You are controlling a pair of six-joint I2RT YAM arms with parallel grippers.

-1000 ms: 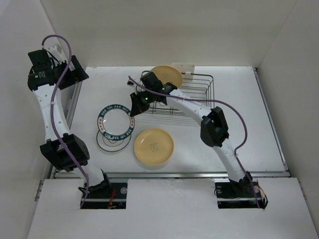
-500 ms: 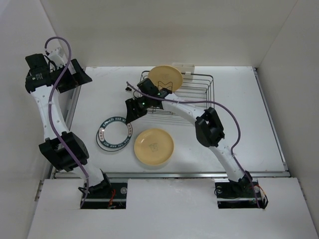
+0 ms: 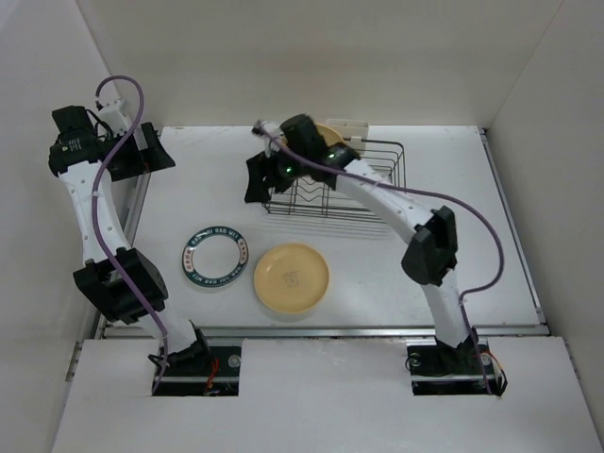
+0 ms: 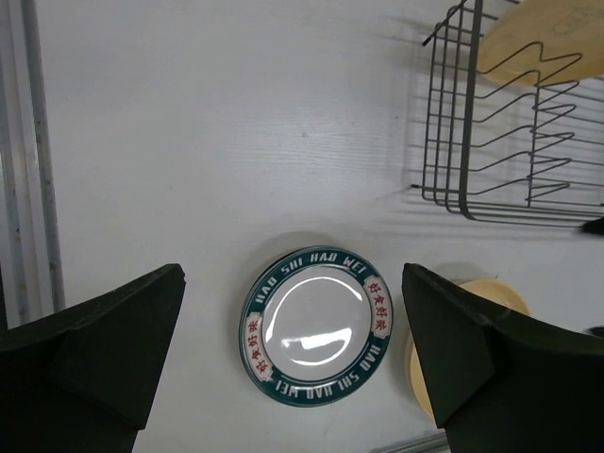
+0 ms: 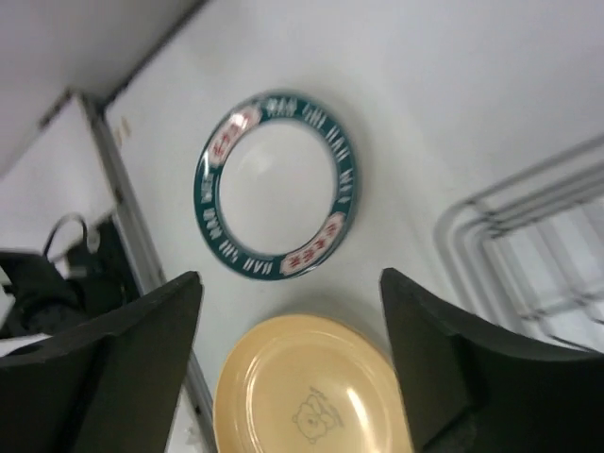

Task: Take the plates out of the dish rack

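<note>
the right gripper (image 3: 255, 184), open and empty, is best closed on the top rim of the racked yellow plate (image 3: 328, 133), upper centre.

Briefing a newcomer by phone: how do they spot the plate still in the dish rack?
Find the dark wire dish rack at the table's far middle. At its far-left end a yellowish plate stands on edge. The green-rimmed plate and yellow plate lie flat on the table.
</note>
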